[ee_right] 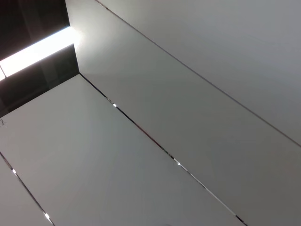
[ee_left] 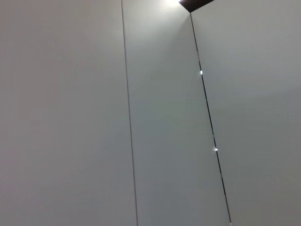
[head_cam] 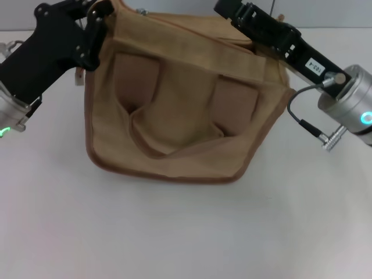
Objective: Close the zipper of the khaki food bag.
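1. Jaws of both grippers: I cannot tell their state; the left gripper [head_cam: 96, 23] and right gripper [head_cam: 232, 9] are reaching over the bag's top corners.
2. Boxy tan canvas food bag [head_cam: 180, 116] is sitting mid white tabletop [head_cam: 174, 232], open room lying in front.

A lab-like test space: bare white table [head_cam: 186, 232], plain grey wall panels [ee_left: 70, 117], strip light [ee_right: 37, 49] overhead.

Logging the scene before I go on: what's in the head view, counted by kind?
Bags: 1, the bag, tan
Strap handles: 2, one at, one at
Robot hands: 2, left hand, right hand, both at the bag's top
Total: 5
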